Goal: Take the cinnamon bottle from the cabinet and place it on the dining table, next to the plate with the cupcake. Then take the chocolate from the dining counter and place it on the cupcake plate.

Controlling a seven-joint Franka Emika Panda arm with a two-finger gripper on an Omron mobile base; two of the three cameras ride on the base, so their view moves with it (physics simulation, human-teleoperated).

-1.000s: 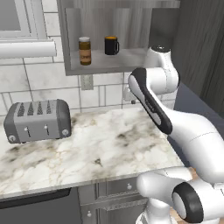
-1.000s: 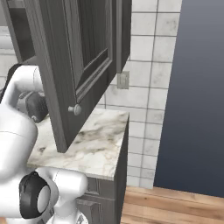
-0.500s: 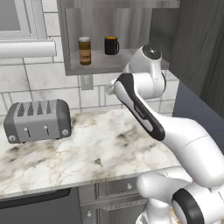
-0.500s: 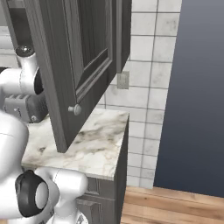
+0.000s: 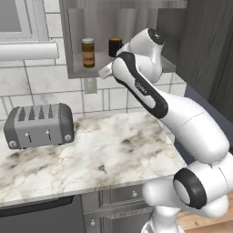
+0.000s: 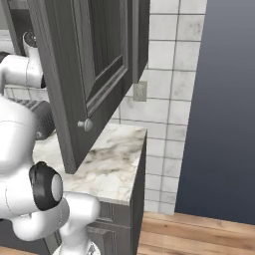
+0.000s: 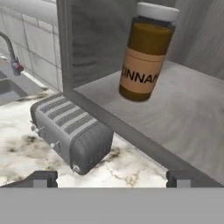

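In the hand view I have the cinnamon bottle in the upper middle of the frame, standing on the cabinet shelf near its front edge, its pale cap toward the top and part of its orange label readable. My hand sits at the bottom of that frame with its two dark fingertips far apart at the left and right, so it is spread wide and has hold of nothing; the bottle lies well ahead of it, untouched.

In the left base view the cinnamon bottle is in the upper middle of the frame on the open cabinet's shelf, with a dark mug just to its right. My arm rises from the lower right and bends up to the shelf, covering part of the mug. Below, at the left of the frame, a grey toaster stands on the marble table.

In the right base view the open cabinet door fills the upper left, with the table's corner under it.
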